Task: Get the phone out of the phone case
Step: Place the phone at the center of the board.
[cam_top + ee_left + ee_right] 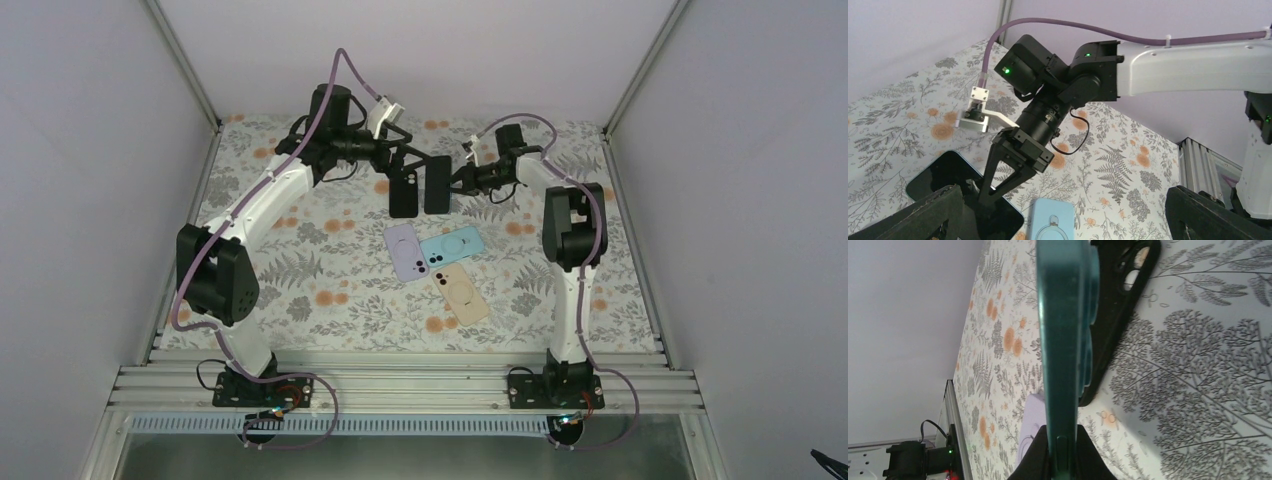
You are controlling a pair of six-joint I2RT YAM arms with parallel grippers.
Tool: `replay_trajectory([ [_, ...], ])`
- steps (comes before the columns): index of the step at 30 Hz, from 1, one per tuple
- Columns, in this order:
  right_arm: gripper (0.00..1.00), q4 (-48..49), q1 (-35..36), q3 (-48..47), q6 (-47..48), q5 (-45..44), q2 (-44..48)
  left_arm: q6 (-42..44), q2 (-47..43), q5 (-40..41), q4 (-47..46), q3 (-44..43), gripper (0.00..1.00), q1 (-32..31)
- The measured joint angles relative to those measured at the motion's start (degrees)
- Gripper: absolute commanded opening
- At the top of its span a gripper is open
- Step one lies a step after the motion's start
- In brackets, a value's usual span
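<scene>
The table wears a cloth printed with grey ferns and orange flowers, and grey walls close it in on three sides. The white and black left arm reaches over the cloth to the far middle, and the shorter-reaching right arm bends in from the other side to meet it there.

Three phone-shaped pieces lie back up near the middle of the cloth: a lilac one, a light blue one touching it, and a beige one just nearer the arm bases. Whether each is a bare case or holds a phone cannot be told.

Beyond them, the dark teal phone with its black screen is out of the black phone case. The two sit side by side with a thin gap between, the case on the left with its camera holes empty. Whether the phone's far end touches the cloth cannot be told.

The right gripper is clamped tight across the two faces of the phone partway along one long side. The left gripper hangs at the far end of the case, its black fingers spread as wide as they go and holding nothing
</scene>
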State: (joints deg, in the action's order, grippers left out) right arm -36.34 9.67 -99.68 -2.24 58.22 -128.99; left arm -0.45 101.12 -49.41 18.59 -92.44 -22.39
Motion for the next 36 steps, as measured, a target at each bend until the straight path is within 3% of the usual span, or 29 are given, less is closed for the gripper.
replay_trajectory([
  [16,0.08,-0.6,-1.5,-7.3,-5.2,3.5,-11.5,0.0,0.2,1.4,0.0,0.1,1.00,0.0],
  [36,0.13,2.3,-1.6,-9.9,-11.2,5.6,-15.0,-0.2,2.1,2.3,0.0,0.2,1.00,0.0],
])
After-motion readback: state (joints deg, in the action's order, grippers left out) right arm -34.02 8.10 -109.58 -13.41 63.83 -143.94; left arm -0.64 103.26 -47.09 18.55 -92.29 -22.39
